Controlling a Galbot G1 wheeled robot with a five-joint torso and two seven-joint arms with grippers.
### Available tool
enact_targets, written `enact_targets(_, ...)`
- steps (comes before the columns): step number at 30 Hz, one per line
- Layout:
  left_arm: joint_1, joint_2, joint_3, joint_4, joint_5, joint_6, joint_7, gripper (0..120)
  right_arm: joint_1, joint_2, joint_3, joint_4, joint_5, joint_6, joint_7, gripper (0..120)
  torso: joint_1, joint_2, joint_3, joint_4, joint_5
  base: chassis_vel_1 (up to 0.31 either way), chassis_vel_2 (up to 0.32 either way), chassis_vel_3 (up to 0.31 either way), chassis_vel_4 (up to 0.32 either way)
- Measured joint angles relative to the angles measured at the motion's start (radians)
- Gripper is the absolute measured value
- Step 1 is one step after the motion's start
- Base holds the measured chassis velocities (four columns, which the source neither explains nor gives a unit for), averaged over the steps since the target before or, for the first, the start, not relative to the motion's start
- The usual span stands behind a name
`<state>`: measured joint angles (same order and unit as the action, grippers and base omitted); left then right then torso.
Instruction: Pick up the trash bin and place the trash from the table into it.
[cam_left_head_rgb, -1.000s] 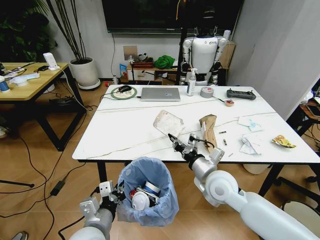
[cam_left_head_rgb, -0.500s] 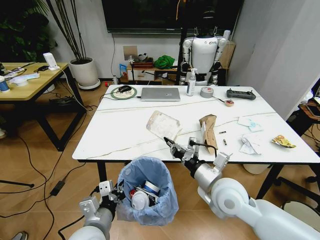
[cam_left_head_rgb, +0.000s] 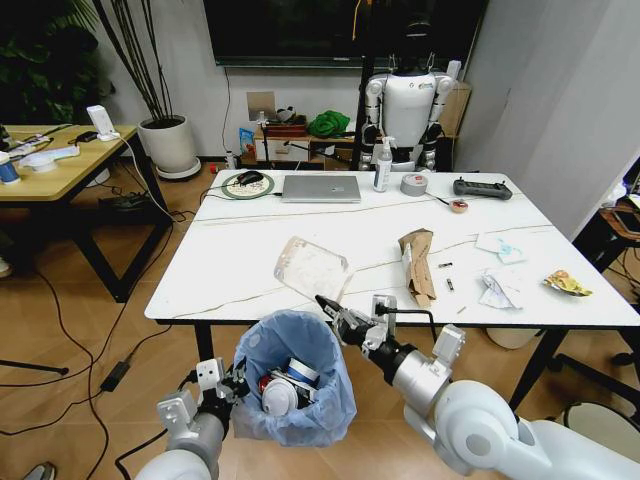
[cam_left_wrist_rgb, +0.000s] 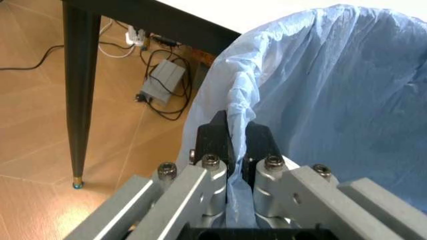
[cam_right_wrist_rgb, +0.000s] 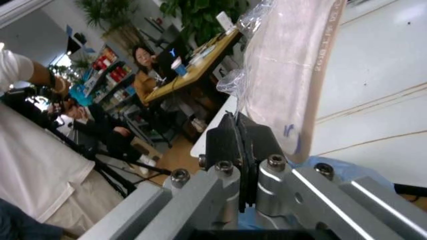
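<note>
Trash wrapper (cam_left_head_rgb: 313, 268) pinched in right gripper (cam_left_head_rgb: 327, 305) above trash bin (cam_left_head_rgb: 297, 390).

Light-blue crinkly trash bin (cam_left_head_rgb: 296, 380); white, dark-veined table (cam_left_head_rgb: 250, 250).

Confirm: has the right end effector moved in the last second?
Yes. The right end effector, shut on a clear wrapper, pulled back from the torn cardboard toward the table edge, now over the bin.
</note>
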<state>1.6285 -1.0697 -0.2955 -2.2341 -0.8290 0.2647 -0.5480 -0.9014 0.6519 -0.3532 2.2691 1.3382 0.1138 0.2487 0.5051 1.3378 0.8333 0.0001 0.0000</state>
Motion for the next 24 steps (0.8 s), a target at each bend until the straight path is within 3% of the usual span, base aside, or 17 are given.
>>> enact_targets(24, -0.026, -0.001, -0.012, -0.006, -0.024, 0.001, -0.012, 0, -0.089, -0.031, -0.028, -0.018, -0.127, 0.022, -0.102, 0, 0.000, 0.000, 0.000, 0.0000, 0.0000, 0.000, 0.000, 0.000, 0.000)
